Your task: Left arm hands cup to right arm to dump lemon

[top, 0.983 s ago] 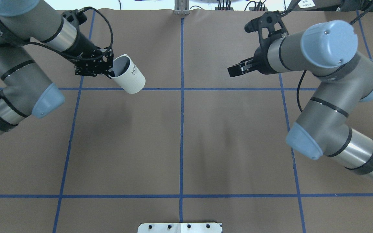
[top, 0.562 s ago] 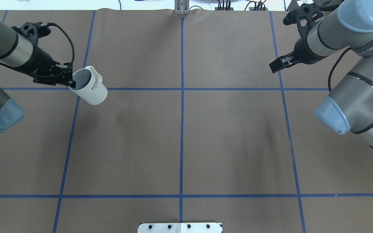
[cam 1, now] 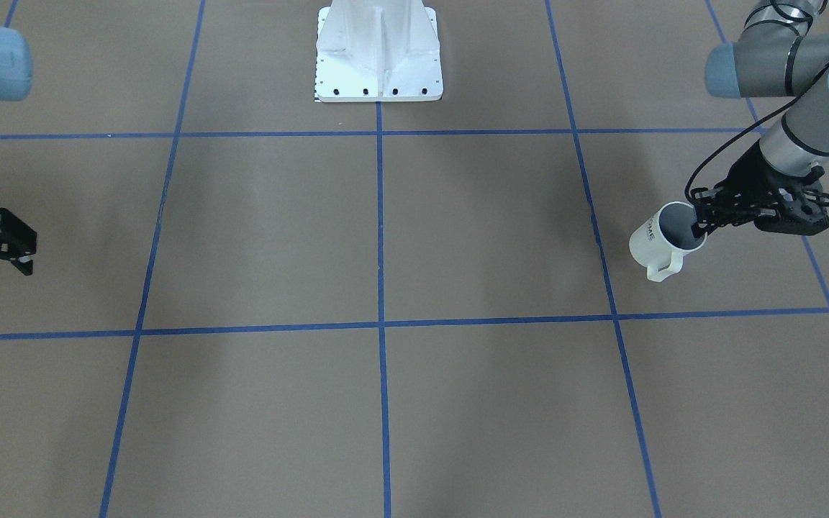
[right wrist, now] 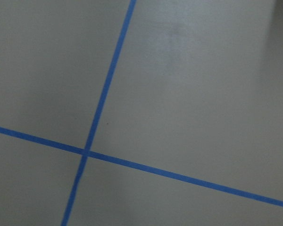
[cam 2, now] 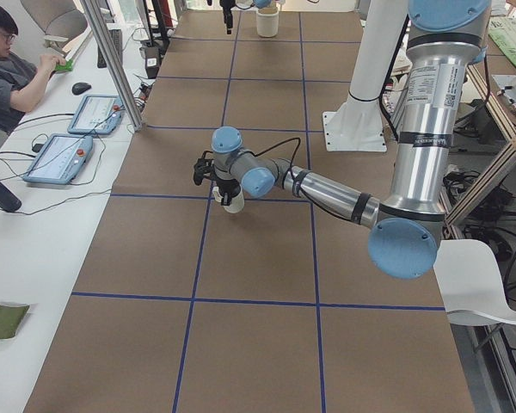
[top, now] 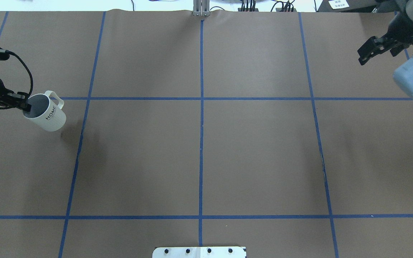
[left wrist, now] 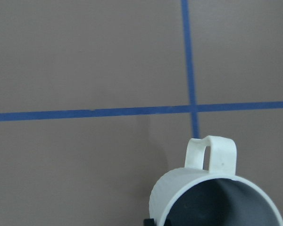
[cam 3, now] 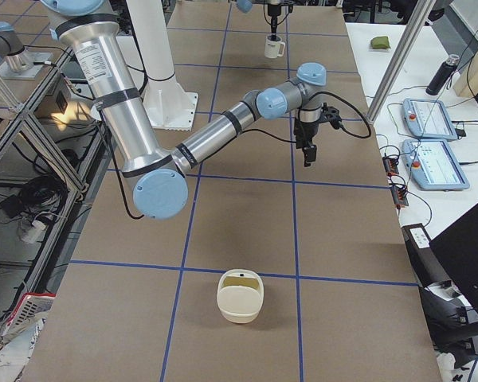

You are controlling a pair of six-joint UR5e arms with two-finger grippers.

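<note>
The cup, a white mug with black "HOME" lettering, hangs tilted at the table's left side, with its handle away from the robot. My left gripper is shut on its rim. The same grip shows in the front-facing view, gripper on cup. The left wrist view shows the cup's handle and grey inside; no lemon shows in it. The cup is also small in the side views. My right gripper is far off at the back right, fingers apart and empty; it also shows in the front-facing view.
A cream bowl-like container with a yellowish inside sits on the table at the robot's right end. The white base plate stands at the robot's side. Blue tape lines grid the brown table. An operator sits at a side desk.
Both arms have swung outward from the middle. The left gripper carried the cup left and closer to the robot. The right gripper moved right and toward the far edge.
</note>
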